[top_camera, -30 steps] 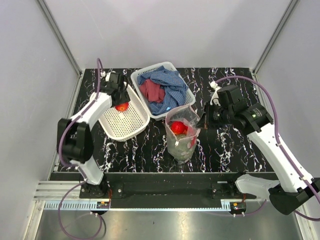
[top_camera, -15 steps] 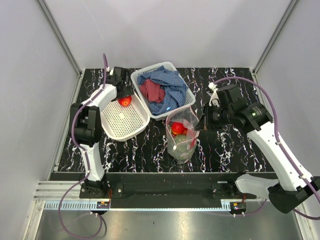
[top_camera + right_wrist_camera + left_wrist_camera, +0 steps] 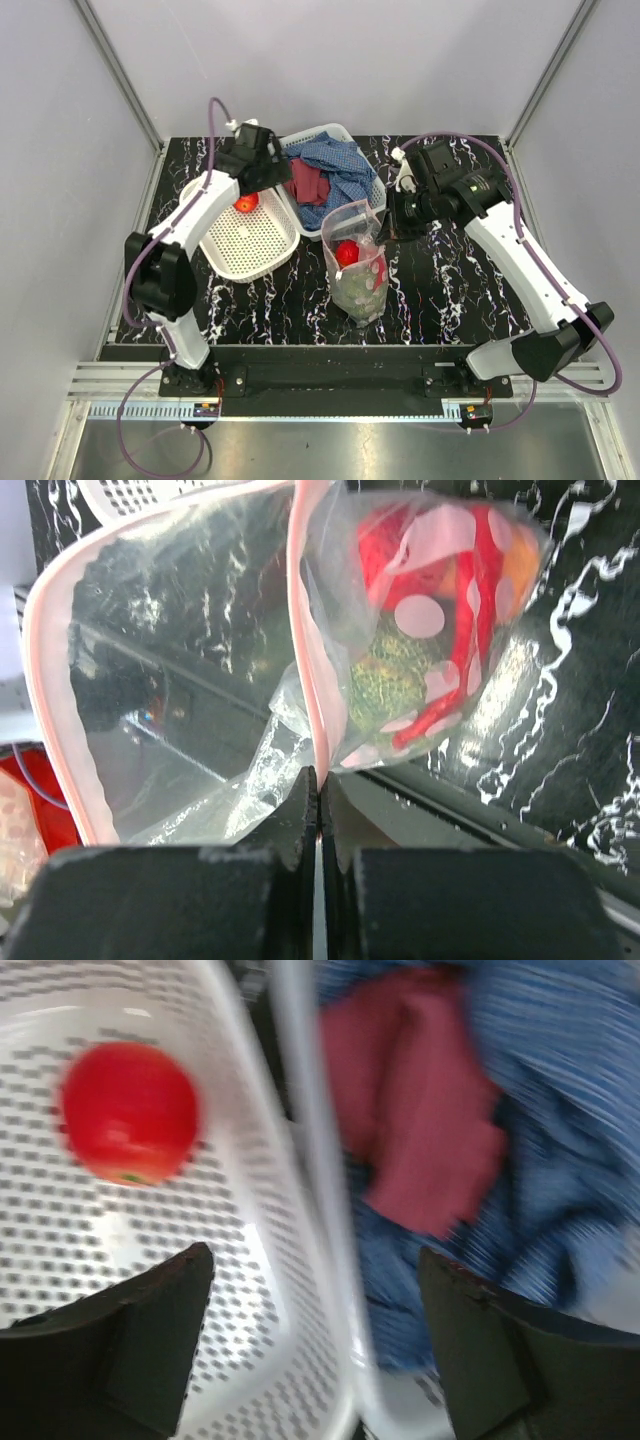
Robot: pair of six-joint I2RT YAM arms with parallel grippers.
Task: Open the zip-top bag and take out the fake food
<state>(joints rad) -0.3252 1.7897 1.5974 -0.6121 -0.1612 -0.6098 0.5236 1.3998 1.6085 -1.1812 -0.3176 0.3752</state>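
Tabletop (image 3: 450, 290) black-marbled, walls (image 3: 330, 60) pale; left tool (image 3: 315, 1270) apart, right tool (image 3: 320, 780) tight on zip-top bag (image 3: 180, 680).

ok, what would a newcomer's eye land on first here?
The zip-top bag stands open mid-table, red fake food showing through it, the right end effector shut on its pink rim. A red fruit lies in the left white basket, the left end effector open just above. Behind, a second basket holds blue and red cloths.
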